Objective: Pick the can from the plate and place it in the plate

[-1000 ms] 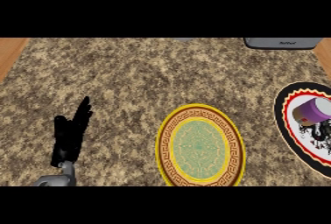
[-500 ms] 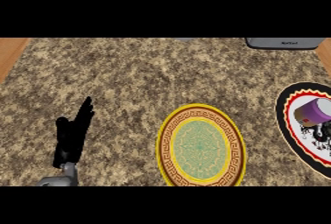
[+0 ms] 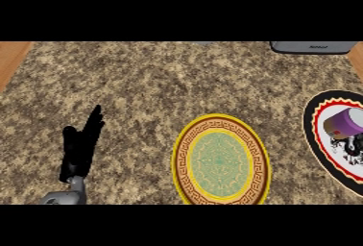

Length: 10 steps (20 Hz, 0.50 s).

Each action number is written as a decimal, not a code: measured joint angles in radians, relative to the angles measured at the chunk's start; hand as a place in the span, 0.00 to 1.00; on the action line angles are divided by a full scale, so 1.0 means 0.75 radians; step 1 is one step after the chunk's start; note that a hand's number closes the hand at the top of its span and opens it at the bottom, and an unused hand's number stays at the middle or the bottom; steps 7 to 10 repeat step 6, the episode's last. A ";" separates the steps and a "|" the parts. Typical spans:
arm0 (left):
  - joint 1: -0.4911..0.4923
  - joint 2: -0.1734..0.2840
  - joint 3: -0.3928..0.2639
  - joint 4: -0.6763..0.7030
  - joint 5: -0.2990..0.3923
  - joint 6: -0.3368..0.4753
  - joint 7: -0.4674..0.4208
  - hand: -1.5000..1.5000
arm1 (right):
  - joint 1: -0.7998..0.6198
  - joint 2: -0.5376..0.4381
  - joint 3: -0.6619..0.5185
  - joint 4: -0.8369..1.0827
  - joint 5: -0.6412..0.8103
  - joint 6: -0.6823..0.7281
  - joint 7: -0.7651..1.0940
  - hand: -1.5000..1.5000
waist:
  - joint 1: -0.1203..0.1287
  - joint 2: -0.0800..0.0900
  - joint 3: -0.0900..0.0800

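A purple can with a grey end lies on its side on a black-rimmed white plate at the right edge of the head view. A second plate, green in the middle with a yellow and brown patterned rim, sits on the counter at lower centre with nothing on it. My left hand stands at the lower left with its fingers straight and pointing up, far from both plates and holding nothing. My right hand does not show.
The counter top is speckled brown stone. A grey appliance sits at the top right edge. Wooden strips run along the far left and the far right of the counter.
My left hand has hardly moved. The can and both plates have not moved.
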 measured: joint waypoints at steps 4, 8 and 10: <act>-0.020 0.009 0.012 0.018 0.004 -0.005 -0.001 0.50 | 0.013 -0.005 -0.012 0.007 -0.011 -0.012 0.000 0.00 | -0.001 0.001 0.000; -0.013 0.003 0.012 0.027 0.005 -0.004 -0.016 0.50 | 0.022 -0.014 -0.015 0.010 -0.013 -0.014 0.002 0.00 | 0.002 0.002 0.001; -0.013 0.003 0.012 0.027 0.005 -0.004 -0.016 0.50 | 0.022 -0.014 -0.015 0.010 -0.013 -0.014 0.002 0.00 | 0.002 0.002 0.001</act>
